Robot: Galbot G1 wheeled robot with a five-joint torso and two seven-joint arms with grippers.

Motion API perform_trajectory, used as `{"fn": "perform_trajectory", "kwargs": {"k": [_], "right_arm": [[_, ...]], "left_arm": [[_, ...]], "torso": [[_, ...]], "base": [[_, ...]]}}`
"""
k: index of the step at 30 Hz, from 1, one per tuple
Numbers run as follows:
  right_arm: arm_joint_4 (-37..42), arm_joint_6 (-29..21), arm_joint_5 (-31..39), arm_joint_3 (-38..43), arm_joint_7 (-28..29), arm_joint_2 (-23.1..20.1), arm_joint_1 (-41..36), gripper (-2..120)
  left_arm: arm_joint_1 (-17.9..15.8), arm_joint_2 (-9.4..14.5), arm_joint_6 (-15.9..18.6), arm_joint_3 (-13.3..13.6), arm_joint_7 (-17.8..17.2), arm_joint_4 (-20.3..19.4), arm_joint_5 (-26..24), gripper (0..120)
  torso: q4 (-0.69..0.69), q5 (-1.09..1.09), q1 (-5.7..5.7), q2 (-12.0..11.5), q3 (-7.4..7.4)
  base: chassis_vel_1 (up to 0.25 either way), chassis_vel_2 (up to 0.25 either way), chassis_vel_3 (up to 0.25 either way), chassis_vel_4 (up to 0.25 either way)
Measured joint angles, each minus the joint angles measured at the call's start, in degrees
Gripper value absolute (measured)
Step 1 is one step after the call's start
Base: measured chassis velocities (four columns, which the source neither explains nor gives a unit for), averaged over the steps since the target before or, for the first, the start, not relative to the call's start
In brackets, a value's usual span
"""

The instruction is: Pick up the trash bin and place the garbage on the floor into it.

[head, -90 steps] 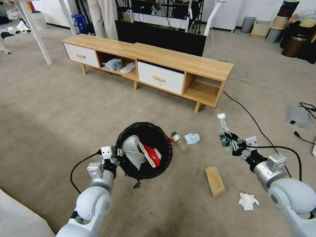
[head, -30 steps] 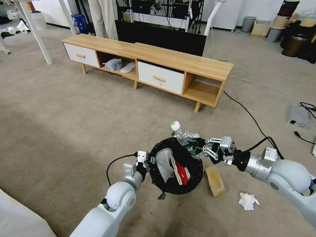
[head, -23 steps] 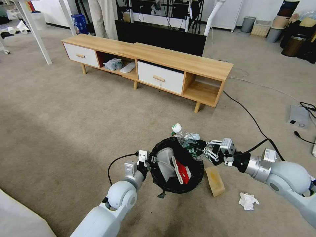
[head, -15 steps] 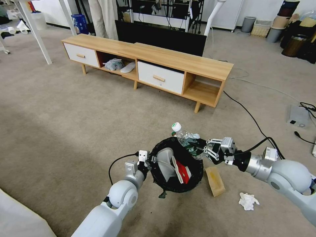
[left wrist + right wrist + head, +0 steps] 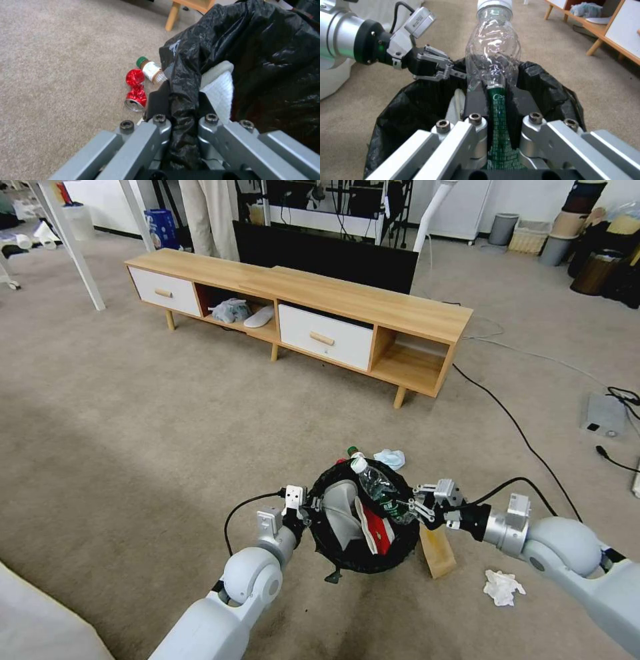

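- The left tool [image 5: 308, 508] is clamped on the rim of the trash bin [image 5: 333, 543], its two fingers [image 5: 159, 102] pinching a fold of the crinkly black bag [image 5: 266, 57]; the bin hangs from this grip above the floor [image 5: 133, 433].
- The right tool [image 5: 408, 508] is at the bin's opposite rim, closed on the green-labelled lower part of a clear bottle [image 5: 375, 485].
- That bottle lies slanted across the bin's mouth, its white cap [image 5: 359, 464] toward the far rim; in the right wrist view its crumpled clear body [image 5: 493, 55] rises from between the tool's fingers over the black liner.
- Inside the bin sit a red-and-white snack bag [image 5: 377, 528] and a pale curved piece [image 5: 341, 513] beside it.
- On the carpet beyond the bin lie a crushed red can [image 5: 135, 91] and a second bottle with a green cap [image 5: 150, 70], close together; the bin's bag covers part of that bottle.
- A pale blue face mask [image 5: 390, 458] rests just past the bin's far rim.
- A brown paper bag [image 5: 438, 551] lies flat on the floor beside the bin, under the right arm, and a white tissue [image 5: 502, 587] is a little farther out on the same side.
- A long wooden cabinet [image 5: 300, 313] stands well beyond the litter.
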Motion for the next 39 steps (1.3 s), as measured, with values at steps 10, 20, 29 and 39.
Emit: {"fn": "perform_trajectory", "kwargs": {"k": [10,20,29,39], "right_arm": [[-0.34,0.07,-0.72,-1.50,1.46,1.36,0.95,14],[-0.24,0.39,-1.13,-1.21,1.96,1.45,0.58,49],[0.14,0.60,-1.10,0.32,2.01,0.93,-0.37,82],[2.00,0.76,-1.42,3.24,2.75,-0.13,-1.75,100]], "left_arm": [[0.53,-0.04,-0.17,0.15,0.17,-0.32,0.13,4],[1.54,0.14,-0.27,0.08,0.46,-0.62,0.30,4],[1.98,0.40,-0.27,-0.03,0.25,-0.79,0.03,4],[1.99,0.42,-0.08,-1.44,-0.53,-0.40,-1.68,4]], "torso": [[0.00,0.00,0.00,0.00,0.00],[0.00,0.00,0.00,0.00,0.00],[0.00,0.00,0.00,0.00,0.00],[0.00,0.00,0.00,0.00,0.00]], "base": [[0.000,0.000,0.000,0.000],[0.000,0.000,0.000,0.000],[0.000,0.000,0.000,0.000],[0.000,0.000,0.000,0.000]]}}
